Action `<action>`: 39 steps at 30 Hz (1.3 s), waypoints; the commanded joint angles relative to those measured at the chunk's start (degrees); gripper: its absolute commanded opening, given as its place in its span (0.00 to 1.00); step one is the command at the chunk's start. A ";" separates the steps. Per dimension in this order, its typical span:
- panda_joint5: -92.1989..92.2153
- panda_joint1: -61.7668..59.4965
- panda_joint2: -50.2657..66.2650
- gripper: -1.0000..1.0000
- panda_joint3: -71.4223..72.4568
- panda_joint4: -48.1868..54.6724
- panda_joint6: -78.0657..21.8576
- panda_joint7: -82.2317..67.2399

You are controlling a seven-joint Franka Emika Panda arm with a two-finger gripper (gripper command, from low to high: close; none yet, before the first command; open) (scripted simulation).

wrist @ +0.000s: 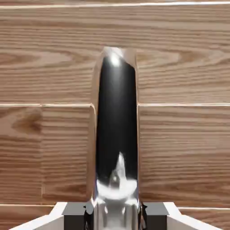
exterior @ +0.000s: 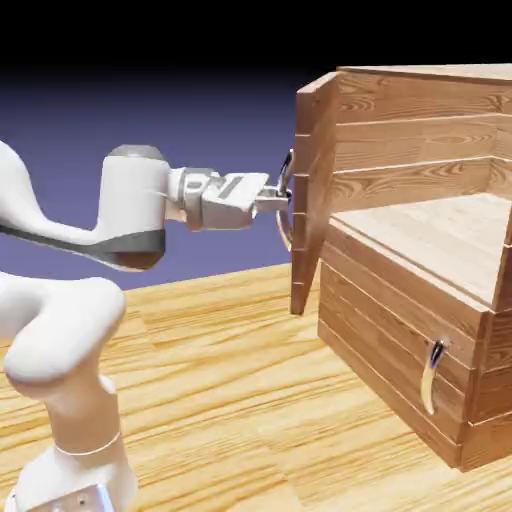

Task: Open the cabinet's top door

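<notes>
On the top door [exterior: 312, 190] handle [wrist: 116, 130], jaws clamped (no writing visible anywhere).

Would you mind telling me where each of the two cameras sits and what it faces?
Exterior view: stands beside the table, facing the large brown plank cabinet; the white arm reaches right, fingers at the swung-open top door.
Hand view: on the hand, looking along the fingers at the long curved silver-black handle clamped between them, planks behind.
Shared: the top door, its handle and the gripper.
</notes>
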 commanded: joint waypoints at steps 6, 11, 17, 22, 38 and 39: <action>14.75 8.52 -4.28 0.00 -0.18 -4.36 -9.26 -14.60; 26.39 18.10 -9.38 0.00 3.49 -6.83 -21.53 -22.89; 38.12 27.71 -13.33 0.00 12.11 -6.80 -36.48 -27.40; 47.18 33.20 -13.70 0.00 21.45 -3.98 -48.93 -28.65; 68.84 23.68 -6.14 0.00 48.15 23.83 -86.06 -29.24; 69.54 22.24 -5.88 0.00 49.14 25.91 -87.90 -29.38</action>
